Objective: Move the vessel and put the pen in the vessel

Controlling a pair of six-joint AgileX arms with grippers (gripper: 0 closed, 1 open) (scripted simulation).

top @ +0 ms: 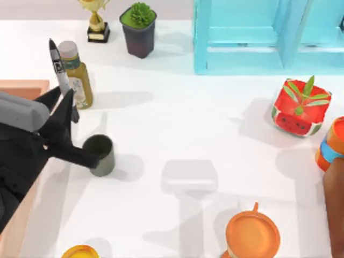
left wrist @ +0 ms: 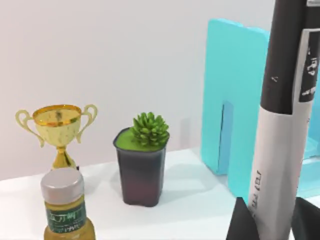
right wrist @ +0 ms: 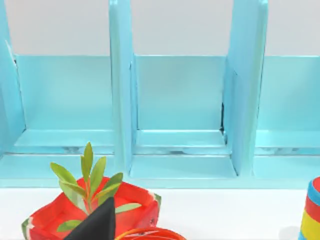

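Note:
The vessel (top: 100,155), a small grey-green cup with a dark inside, stands upright on the white table at the left. My left gripper (top: 62,101) is just left of it and behind it, shut on the pen (top: 59,67). The pen is black with a white band and slants toward the table's back edge, close to the olive bottle (top: 78,79). In the left wrist view the pen (left wrist: 280,125) rises between the dark fingertips (left wrist: 241,222) of the left gripper (left wrist: 272,225). A dark part of the left arm reaches the vessel's rim. My right gripper (right wrist: 98,224) hangs in front of the red pot.
At the back stand a gold trophy (top: 98,22), a dark pot with a green plant (top: 138,31) and a light blue shelf (top: 252,37). A red watermelon pot (top: 299,112) and a striped cup (top: 330,145) are at the right. An orange handled cup (top: 252,234) sits near the front.

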